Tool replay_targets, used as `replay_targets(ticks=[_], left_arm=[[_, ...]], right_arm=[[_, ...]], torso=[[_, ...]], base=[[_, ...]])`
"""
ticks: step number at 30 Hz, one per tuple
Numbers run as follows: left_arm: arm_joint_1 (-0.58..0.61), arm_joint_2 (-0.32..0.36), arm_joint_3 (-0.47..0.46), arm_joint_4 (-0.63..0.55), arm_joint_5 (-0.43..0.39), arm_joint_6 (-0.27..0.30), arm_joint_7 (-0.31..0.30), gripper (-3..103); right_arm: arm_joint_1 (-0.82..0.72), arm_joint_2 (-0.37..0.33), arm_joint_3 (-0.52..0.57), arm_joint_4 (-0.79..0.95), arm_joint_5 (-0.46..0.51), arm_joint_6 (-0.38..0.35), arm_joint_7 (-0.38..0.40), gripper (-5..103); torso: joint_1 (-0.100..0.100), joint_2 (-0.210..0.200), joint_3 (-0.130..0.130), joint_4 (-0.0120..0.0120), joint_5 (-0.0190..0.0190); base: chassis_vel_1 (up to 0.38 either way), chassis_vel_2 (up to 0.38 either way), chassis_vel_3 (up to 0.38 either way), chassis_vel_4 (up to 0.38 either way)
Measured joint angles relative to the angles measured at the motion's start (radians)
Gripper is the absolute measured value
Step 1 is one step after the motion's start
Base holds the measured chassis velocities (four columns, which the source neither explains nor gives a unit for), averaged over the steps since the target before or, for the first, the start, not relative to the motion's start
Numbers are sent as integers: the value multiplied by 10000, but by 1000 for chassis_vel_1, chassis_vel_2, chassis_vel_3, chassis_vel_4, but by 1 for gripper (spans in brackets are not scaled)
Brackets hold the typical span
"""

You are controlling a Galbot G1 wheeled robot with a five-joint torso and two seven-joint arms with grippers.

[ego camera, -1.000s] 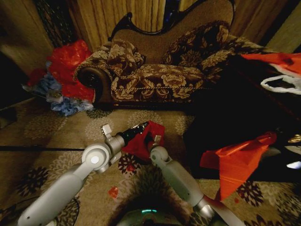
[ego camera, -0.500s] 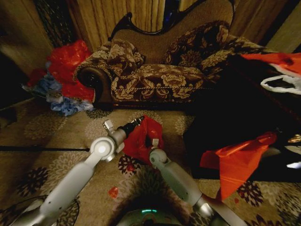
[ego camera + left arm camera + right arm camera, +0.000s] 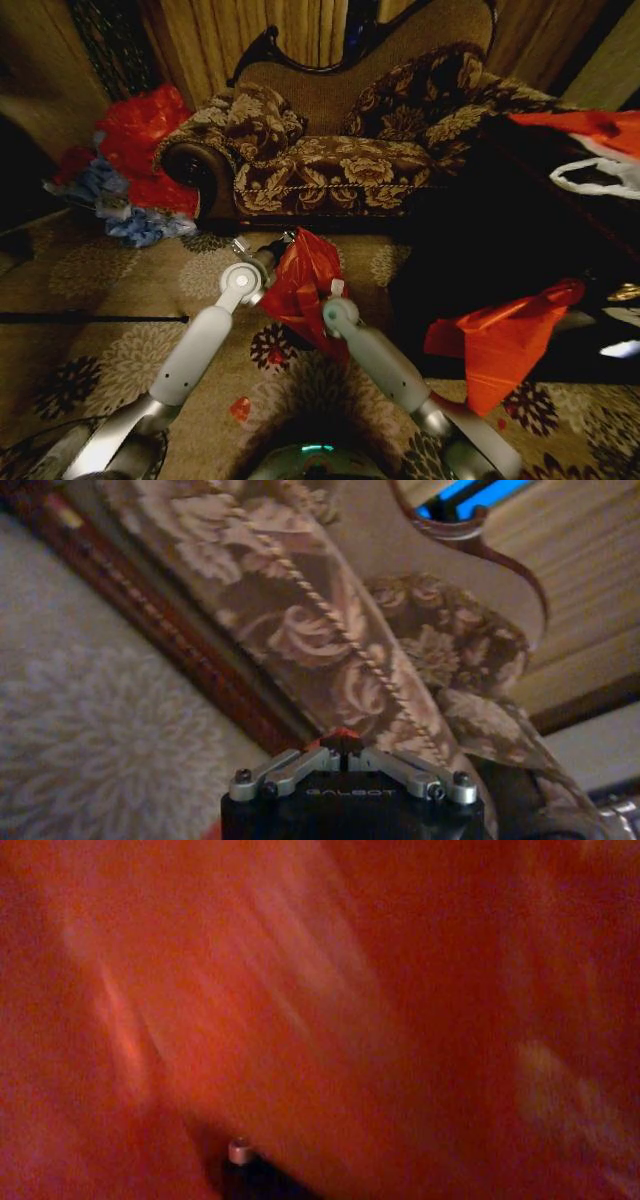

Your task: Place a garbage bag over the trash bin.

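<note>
My left tool (image 3: 343,759) had its fingers together on a small edge of red plastic — the left wrist view showed the two tips meeting with a sliver of red pinched between them. That red belonged to the garbage bag (image 3: 303,283), which hung in front of me between my two arms, glossy and crinkled, above the patterned carpet (image 3: 90,340). In the head view my left tool (image 3: 283,243) met the bag at its upper left edge.

My right arm reached up to the bag's lower right side, and my right tool (image 3: 322,300) sat against or inside the plastic; whether its fingers were apart or together I could not tell, for red film lay across the right wrist view.

Beyond the bag stood a floral sofa (image 3: 340,165) with a dark carved frame. To its left, against the wall, lay a heap of red and blue bags (image 3: 130,165). On my right, a larger orange-red plastic bag (image 3: 505,340) lay draped over something dark, well apart from the garbage bag.
</note>
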Motion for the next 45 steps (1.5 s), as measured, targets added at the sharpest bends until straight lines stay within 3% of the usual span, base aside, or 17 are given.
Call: replay_targets(ticks=[6, 15, 21, 33, 41, 45], left_arm=[[491, -230, -345, 477, 414, -189, -35, 0], [772, -440, -455, 924, 809, -385, -177, 0], [923, -572, -475, 1217, 1184, -440, -200, 0], [1215, -915, -309, 1623, 1995, -478, -304, 0], [1185, -942, -246, 1634, 2179, -482, -352, 0], [1044, -918, -212, 1624, 2188, -482, -355, 0]], right_arm=[[612, 186, -192, -466, 843, -426, 581, 0], [1114, 950, -303, -1665, 761, -570, 604, 0], [1224, 1572, -219, -3018, -272, -620, 8, 0], [1290, 1668, 633, -5284, -2208, -356, -1408, 0], [927, 1660, 325, -3813, -1474, -473, -1119, -3], [847, 1611, -71, -2491, -955, -713, -910, 13]], torso=[[0, 0, 0, -3, 0], [0, 0, -1, -3, 1], [0, 0, 0, -5, 2], [0, 0, 0, -6, 2], [-1, -1, 0, -3, 1], [-1, 0, -1, -3, 3]], base=[[0, 0, 0, 0], [0, 0, 0, 0], [0, 0, 0, 0], [0, 0, 0, 0], [0, 0, 0, 0], [0, 0, 0, 0]])
